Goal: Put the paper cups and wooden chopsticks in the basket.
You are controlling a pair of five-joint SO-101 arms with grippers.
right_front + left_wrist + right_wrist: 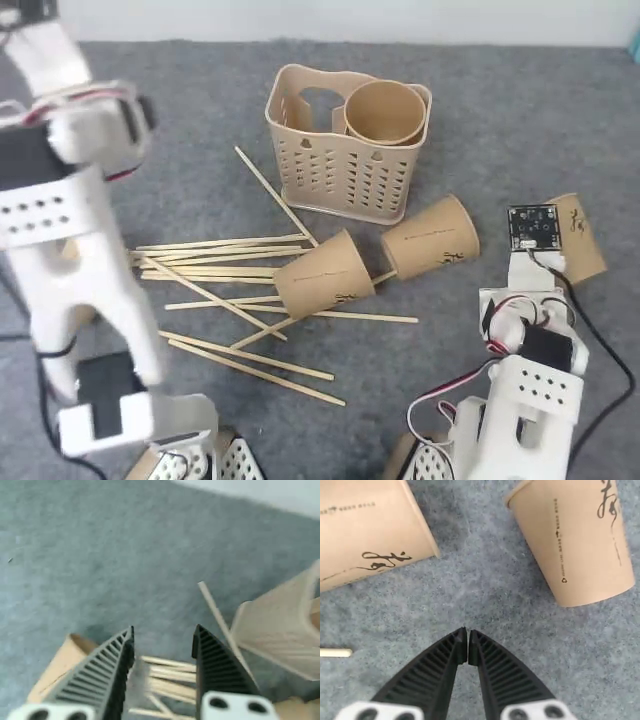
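Grey felt-like cloth is covering the table (520, 110), and a pale wall (350, 18) is running along its far edge. The basket (340, 185) is standing at the far middle, holding an upright cup (385, 115), mouth up. The middle cup (322, 275) is lying on its side on the chopsticks (220, 256), with the second cup (430, 237) just beside it, both long axes running roughly left to right. The third cup (585, 235) is lying by the right arm, angled more near to far. Most chopsticks are pointing left to right, a few crossing diagonally. The left gripper (165, 635) is hanging over them, jaws apart, holding nothing. The right gripper (467, 632) is sitting closed and empty over cloth between the second and third cups.
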